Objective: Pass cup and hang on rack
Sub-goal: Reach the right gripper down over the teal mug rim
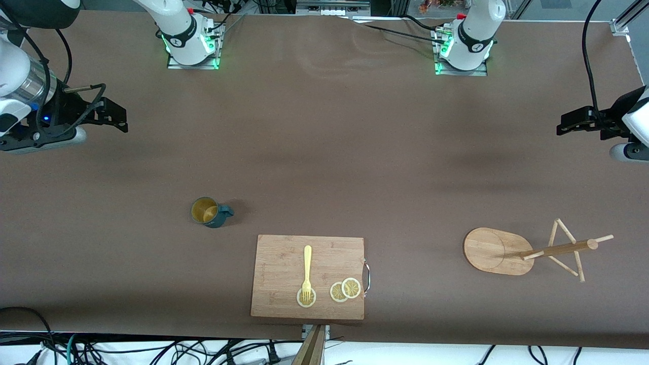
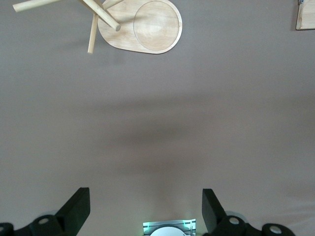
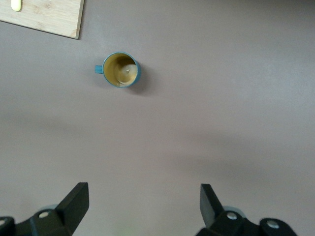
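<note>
The dark teal cup [image 1: 210,212] stands upright on the brown table toward the right arm's end, its yellow-tan inside showing; it also shows in the right wrist view [image 3: 121,70]. The bamboo rack [image 1: 550,249] stands on its oval base [image 1: 489,248] toward the left arm's end; it also shows in the left wrist view [image 2: 147,27]. My right gripper [image 1: 112,114] hangs open and empty above the table at its own end, well away from the cup; it shows in its wrist view [image 3: 144,204]. My left gripper [image 1: 572,124] hangs open and empty above its end; it shows in its wrist view [image 2: 146,206].
A rectangular bamboo cutting board [image 1: 284,256] lies nearer the front camera between cup and rack, with a yellow fork [image 1: 307,268] and lemon slices [image 1: 346,290] on it. Both arm bases [image 1: 192,45] stand along the table's back edge.
</note>
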{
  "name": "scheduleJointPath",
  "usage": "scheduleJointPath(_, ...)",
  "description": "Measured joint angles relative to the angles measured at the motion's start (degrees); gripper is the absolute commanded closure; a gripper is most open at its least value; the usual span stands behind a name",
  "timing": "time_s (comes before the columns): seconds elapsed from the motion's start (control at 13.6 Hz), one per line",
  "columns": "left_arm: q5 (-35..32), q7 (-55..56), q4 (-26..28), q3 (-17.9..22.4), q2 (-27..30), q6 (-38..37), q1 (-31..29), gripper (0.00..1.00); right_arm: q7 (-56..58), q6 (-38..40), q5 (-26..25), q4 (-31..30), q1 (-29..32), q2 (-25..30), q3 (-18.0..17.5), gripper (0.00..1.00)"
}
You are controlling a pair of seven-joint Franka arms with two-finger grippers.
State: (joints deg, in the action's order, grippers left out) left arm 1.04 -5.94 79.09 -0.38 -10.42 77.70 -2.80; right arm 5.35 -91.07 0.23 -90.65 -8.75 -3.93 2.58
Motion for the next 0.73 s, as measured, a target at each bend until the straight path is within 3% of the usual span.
scheduleJointPath(0.44,0.0,0.0,0.0,0.0,0.0,0.0,-0.01,0.0,0.0,0.27,0.0,-0.3,0.21,-2.26,-0.02,0.0)
scheduleJointPath(0.73,0.0,0.0,-0.05,0.0,-0.05,0.0,0.05,0.0,0.0,1.4,-0.04,-0.88,-0.09,-10.13,-0.14,0.0)
